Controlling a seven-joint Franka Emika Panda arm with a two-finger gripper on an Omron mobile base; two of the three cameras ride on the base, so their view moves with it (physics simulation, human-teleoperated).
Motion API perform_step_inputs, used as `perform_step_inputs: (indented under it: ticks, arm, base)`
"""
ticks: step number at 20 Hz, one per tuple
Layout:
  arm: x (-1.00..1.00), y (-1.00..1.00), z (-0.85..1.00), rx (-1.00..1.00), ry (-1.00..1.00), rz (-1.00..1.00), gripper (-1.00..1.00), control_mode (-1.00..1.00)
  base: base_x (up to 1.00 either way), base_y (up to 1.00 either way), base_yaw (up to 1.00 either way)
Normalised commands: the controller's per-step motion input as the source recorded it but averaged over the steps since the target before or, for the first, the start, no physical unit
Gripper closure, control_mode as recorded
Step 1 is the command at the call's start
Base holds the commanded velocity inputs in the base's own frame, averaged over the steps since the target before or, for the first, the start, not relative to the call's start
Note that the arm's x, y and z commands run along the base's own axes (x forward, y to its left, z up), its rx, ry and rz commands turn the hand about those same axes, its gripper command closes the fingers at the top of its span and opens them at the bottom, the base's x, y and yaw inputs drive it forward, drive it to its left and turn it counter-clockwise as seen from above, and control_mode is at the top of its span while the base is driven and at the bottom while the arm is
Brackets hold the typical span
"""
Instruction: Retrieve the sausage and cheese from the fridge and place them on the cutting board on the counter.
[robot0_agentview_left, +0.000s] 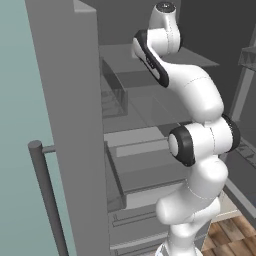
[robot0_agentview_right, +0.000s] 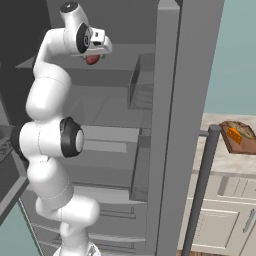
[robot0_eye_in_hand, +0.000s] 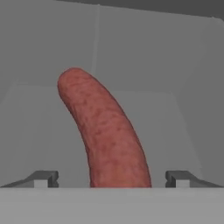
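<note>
The robot's two-finger gripper (robot0_eye_in_hand: 112, 178) is open wide inside the tall grey fridge (robot0_agentview_right: 187, 75). The curved reddish-brown sausage (robot0_eye_in_hand: 105, 131) lies between its finger tips. The small orange cheese wedge (robot0_agentview_right: 235, 133) sits on the brown wooden cutting board (robot0_agentview_right: 246, 142), far right.

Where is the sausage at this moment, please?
The sausage lies on a grey shelf inside the open fridge, and in the hand view it runs up between the open tool's two tips.

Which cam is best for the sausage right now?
Hand view: the sausage lies large and unobstructed on the fridge shelf, between the open gripper tips. Right base view catches just a red sliver under the hand.
</note>
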Motion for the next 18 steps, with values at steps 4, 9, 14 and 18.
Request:
perform_step_inputs:
  ticks: [4,9,14,18]
  arm:
    - [0.00,0.00,-0.43,0.00,0.05,0.05,1.00,-1.00]
    - [0.00,-0.08,-0.43,0.00,0.04,0.05,1.00,-1.00]
    - [-0.48,-0.02,-0.11,0.05,0.00,0.04,1.00,-1.00]
    - [-1.00,0.03,0.00,0.09,0.00,0.01,1.00,-1.00]
  base:
    - [0.00,0.00,0.00]
    - [0.00,0.00,0.00]
    - [0.00,0.00,0.00]
    - [0.00,0.00,0.00]
